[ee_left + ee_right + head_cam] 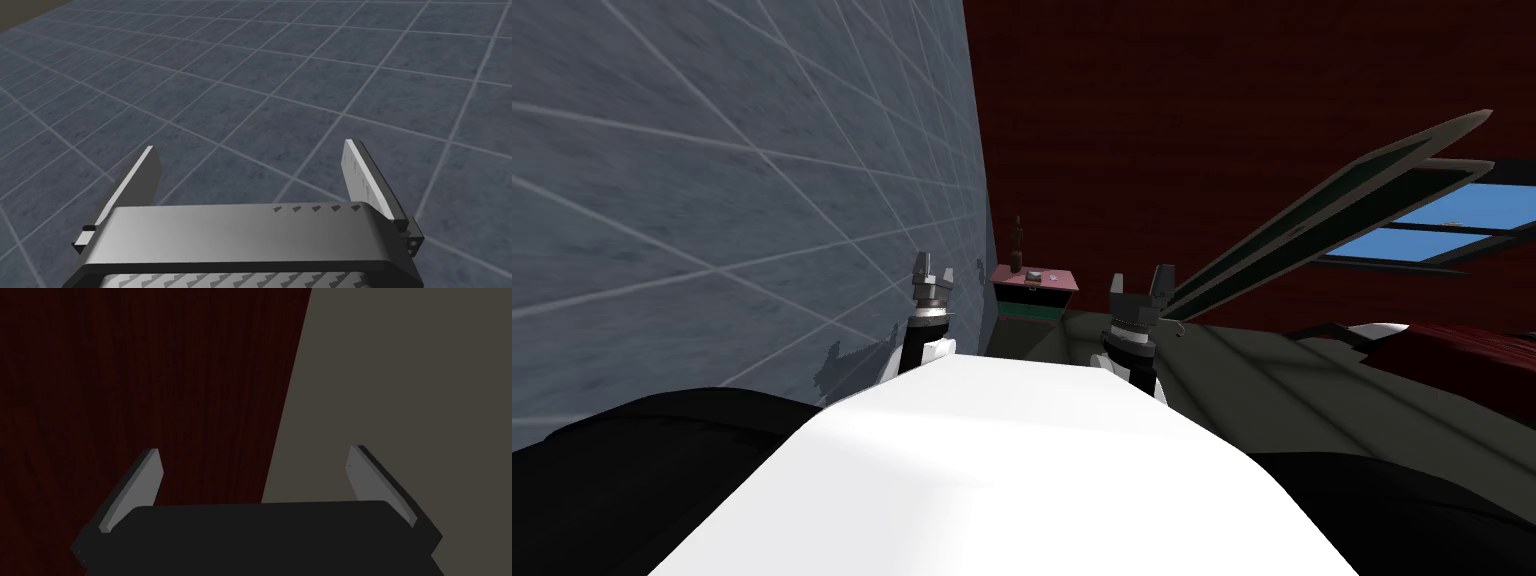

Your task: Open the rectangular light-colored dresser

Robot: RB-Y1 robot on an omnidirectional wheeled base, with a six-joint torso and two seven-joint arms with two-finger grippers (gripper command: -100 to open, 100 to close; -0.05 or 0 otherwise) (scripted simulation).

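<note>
In the head view the dresser [1033, 292] stands at 12 o'clock, well apart from me, in the corner between the dark red wall [1162, 120] and the grey tiled wall [712, 180]. Its top looks pinkish and its front dark green, not light, and I cannot make out a handle. A dark bottle [1018, 238] and a small object [1033, 276] stand on its top. My left claw [934, 267] is raised at 11 o'clock, near the tiled wall, and my right claw [1140, 280] at 1 o'clock. A window [1412, 225] is at 2 o'clock. In the left wrist view the fingers [142, 177] stand wide apart and hold nothing. In the right wrist view the fingers [137, 483] are also wide and empty. I judge that the approach is not yet done. If I drive forward along the tiled wall, the left arm can scrape it. A hard pull on the front can shake the dresser and tip the bottle.
</note>
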